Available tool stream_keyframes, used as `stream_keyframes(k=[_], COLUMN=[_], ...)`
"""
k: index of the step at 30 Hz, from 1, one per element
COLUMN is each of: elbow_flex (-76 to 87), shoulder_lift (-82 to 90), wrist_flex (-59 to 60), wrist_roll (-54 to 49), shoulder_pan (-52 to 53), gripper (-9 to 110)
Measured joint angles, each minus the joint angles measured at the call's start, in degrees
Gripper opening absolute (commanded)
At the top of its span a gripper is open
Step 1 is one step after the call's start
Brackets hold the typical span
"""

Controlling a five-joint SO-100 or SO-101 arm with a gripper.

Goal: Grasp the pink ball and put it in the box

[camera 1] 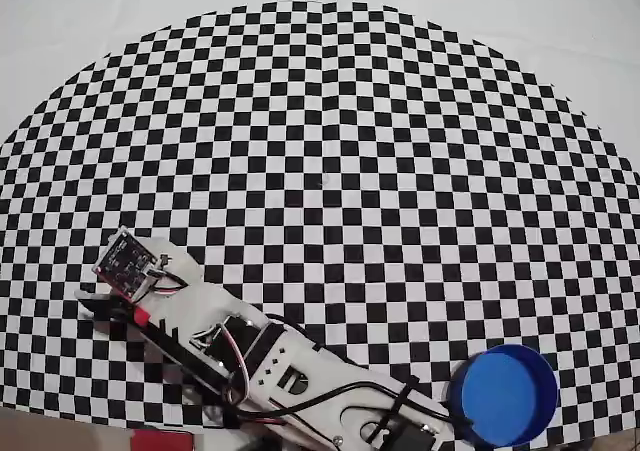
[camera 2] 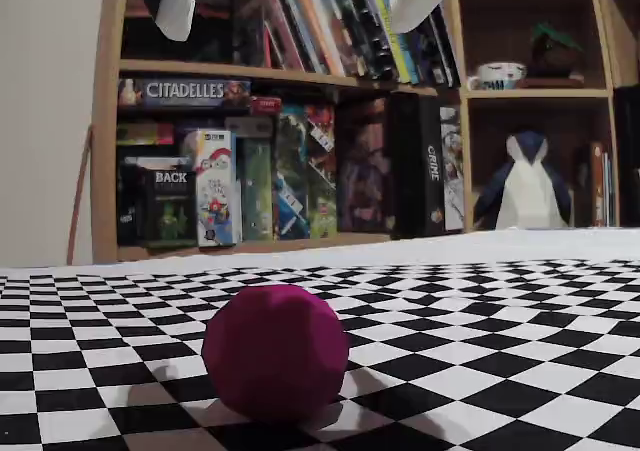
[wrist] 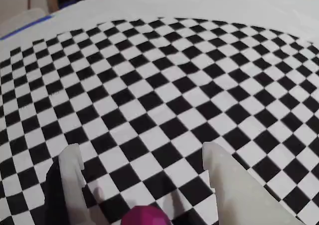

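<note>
Pink ball [camera 2: 276, 352]: closest to the fixed camera, a magenta sphere resting on the checkered mat [camera 2: 500, 311]; in the wrist view only its top shows [wrist: 144, 217] at the bottom edge, between the two fingers and lower in the picture than their tips.
Gripper [wrist: 139, 157]: two pale fingers spread wide apart, nothing between their tips but mat; in the fixed view the fingertips hang at the top edge [camera 2: 300, 1], above the ball and clear of it.
Fingers: left one [wrist: 72, 177] narrow with a dark edge, right one [wrist: 234, 185] broader, as the wrist view shows them.
Arm [camera 1: 290, 371]: white with black cables and a small red part, stretched along the lower left of the overhead view; it hides the ball there.
Box [camera 1: 503, 394]: round blue tub at the lower right of the overhead view, standing on the mat beside the arm's base end, well apart from the gripper end.
Mat: black and white squares, rounded outline on a pale table [camera 1: 560, 31].
Background in the fixed view: bookshelf [camera 2: 300, 121] with board games and books, a penguin figure [camera 2: 528, 186] at right.
</note>
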Motion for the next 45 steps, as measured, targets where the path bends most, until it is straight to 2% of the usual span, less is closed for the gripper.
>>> stream_keyframes(k=[45], elbow_flex=[-0.35], shoulder_lift=[-27.33], wrist_flex=[-14.24], wrist_roll=[-0.7], shoulder_pan=[0.0], gripper=[27])
